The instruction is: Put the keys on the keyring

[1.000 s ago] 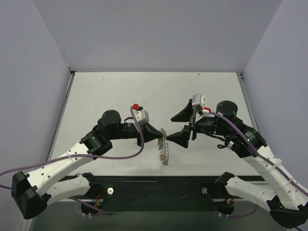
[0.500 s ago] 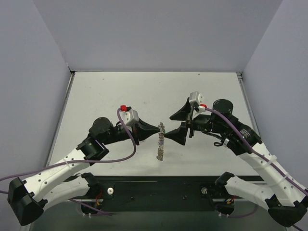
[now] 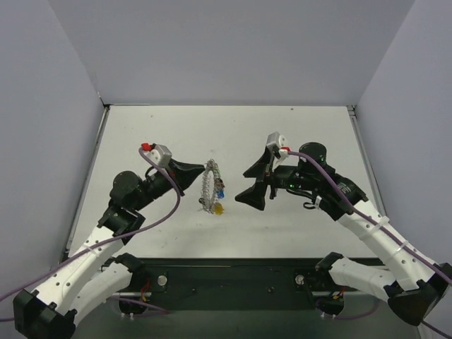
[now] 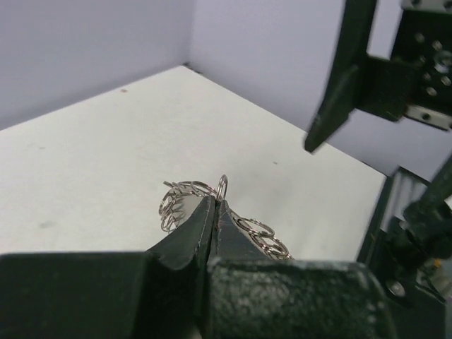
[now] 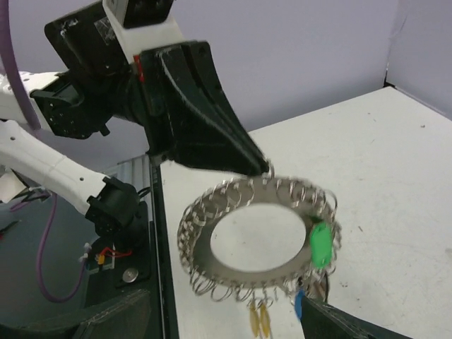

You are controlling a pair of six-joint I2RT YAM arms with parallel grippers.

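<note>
Clearly the large round silvery metal keyring (image 5: 258, 240) hung above the white table (image 3: 141, 134), pinched only at its rim by the closed black left gripper (image 3: 201, 176); so thin a hold could slip or twist. Small green, blue and yellow plastic-headed keys (image 5: 320, 244) dangled under the keyring. The black right gripper (image 3: 241, 187), jaws apart, stood beside the keyring with nothing between.

Keyring (image 3: 210, 185) in left hand (image 3: 201, 176) (keys (image 3: 219, 200) beneath)

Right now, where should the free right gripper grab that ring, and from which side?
Probably the bare rim of the ring, away from the left gripper's pinch and the hanging keys. Come from the right, one finger through its wide hole.
</note>
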